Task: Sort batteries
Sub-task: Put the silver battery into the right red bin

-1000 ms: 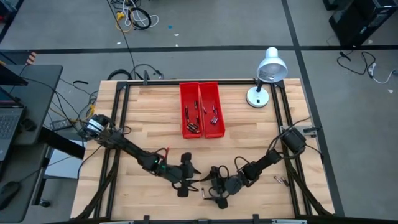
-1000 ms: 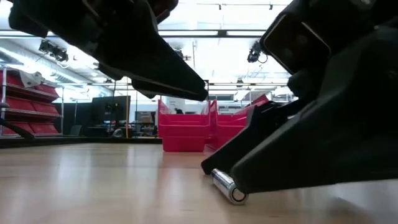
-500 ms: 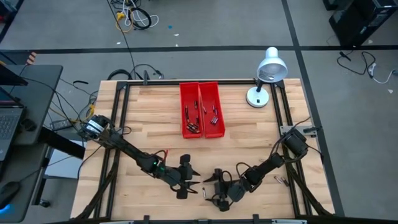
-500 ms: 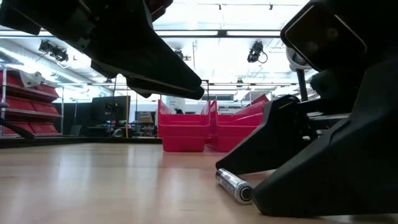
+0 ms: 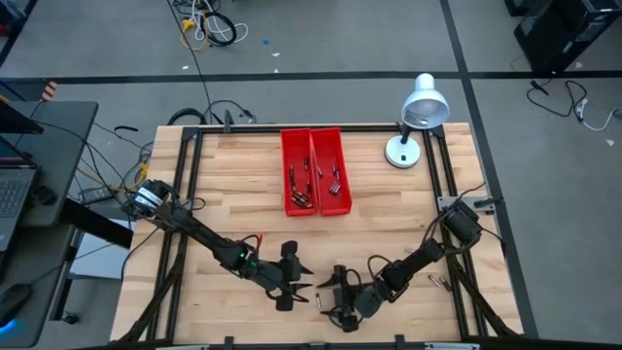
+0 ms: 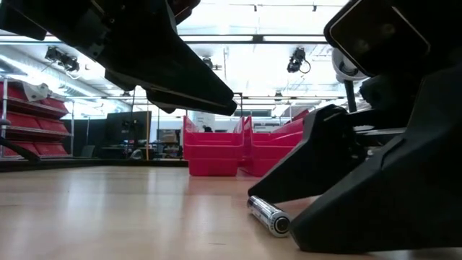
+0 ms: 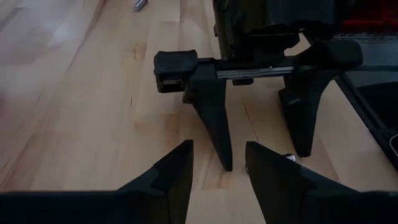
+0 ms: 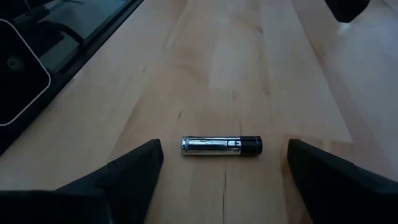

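Right gripper (image 8: 221, 171) is low over the pale wooden table (image 5: 233, 185) w/ black fingers (image 8: 127, 168) spread wide, grasping nothing. One small silvery battery with dark end (image 8: 221, 145) lies flat between them (touching neither). Left gripper (image 7: 217, 165), just beside, fingers apart too, also empty. Two red plastic bins (image 5: 317, 171) w/ more batteries stand at the far side, near a white desk lamp (image 5: 416, 117).

Quick count: two red bins (image 5: 313, 170) are sitting side by side, each holding a handful of batteries (image 5: 299, 185), too small to count exactly. One battery (image 8: 221, 145) is lying loose by the arms, at least two more toward the right edge. One lamp (image 5: 416, 119).
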Robot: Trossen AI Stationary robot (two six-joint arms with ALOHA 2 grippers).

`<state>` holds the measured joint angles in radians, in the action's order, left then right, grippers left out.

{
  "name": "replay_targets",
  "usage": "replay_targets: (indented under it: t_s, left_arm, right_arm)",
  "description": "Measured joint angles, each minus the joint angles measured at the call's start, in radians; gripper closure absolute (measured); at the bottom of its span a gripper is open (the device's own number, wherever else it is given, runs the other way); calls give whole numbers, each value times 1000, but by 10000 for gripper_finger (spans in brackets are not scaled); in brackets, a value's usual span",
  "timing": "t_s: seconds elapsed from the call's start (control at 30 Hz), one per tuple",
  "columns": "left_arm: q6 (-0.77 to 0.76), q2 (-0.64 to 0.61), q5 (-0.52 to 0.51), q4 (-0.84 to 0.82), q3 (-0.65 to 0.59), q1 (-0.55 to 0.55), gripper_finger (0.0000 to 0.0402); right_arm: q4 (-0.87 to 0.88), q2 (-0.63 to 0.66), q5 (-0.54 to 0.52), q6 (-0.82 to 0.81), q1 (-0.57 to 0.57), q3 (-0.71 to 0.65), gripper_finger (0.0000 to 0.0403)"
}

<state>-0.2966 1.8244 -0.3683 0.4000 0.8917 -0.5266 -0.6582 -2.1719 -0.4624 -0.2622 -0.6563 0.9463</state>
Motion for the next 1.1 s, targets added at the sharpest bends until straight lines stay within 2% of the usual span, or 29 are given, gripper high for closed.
replay_targets:
  t_s: [0.2, 0.87, 1.1]
  left_arm:
    - [0, 0, 0, 0, 0, 0, 239]
    - [1, 0, 0, 8, 0, 1, 239]
    - [2, 0, 0, 8, 0, 1, 239]
  right_arm:
    - [-4, 0, 11, 19, 14, 0, 84]
    - [-25, -2, 53, 31, 48, -1, 93]
    - [-24, -2, 47, 22, 50, -1, 135]
